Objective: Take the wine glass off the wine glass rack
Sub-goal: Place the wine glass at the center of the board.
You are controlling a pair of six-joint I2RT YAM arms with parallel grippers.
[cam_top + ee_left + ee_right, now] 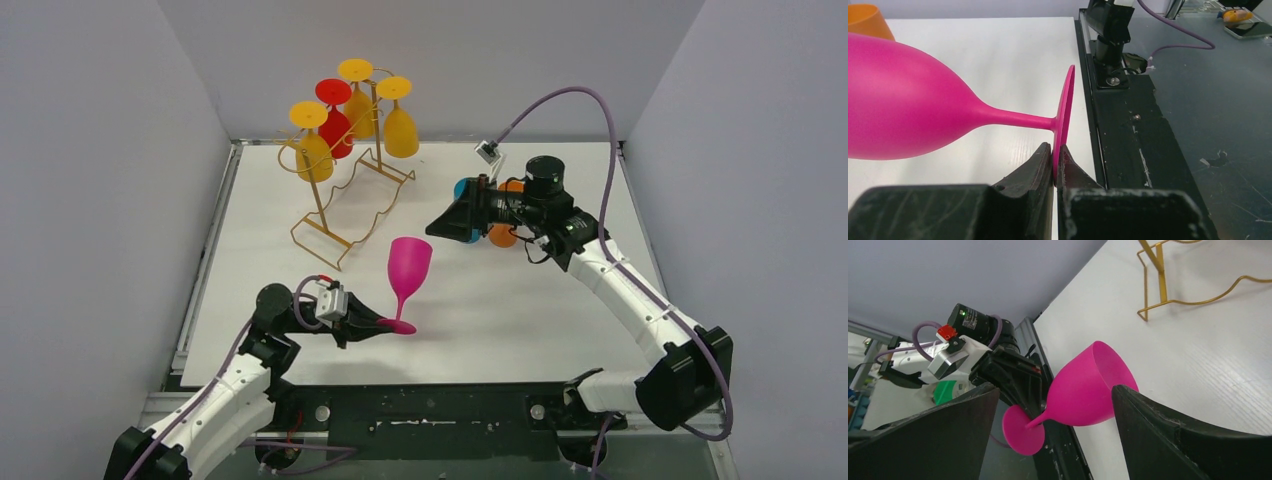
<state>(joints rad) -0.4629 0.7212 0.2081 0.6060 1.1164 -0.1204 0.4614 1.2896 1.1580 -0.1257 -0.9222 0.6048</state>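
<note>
Near the gold wire rack (321,203), my left gripper (385,325) pinches the matte pink glass (410,262) by its disc foot; my right gripper (435,230) gapes wide.

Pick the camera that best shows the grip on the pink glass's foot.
Left wrist: the left hand is shut on the rim of the pink glass's foot, seen close up. Top external shows the foot small and distant; right wrist shows its disc, but the grip is unclear.

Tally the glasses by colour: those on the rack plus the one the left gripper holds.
Yellow glasses, on rack: 3
Red glass, on rack: 1
Pink glass, in left gripper: 1
Total: 5
</note>
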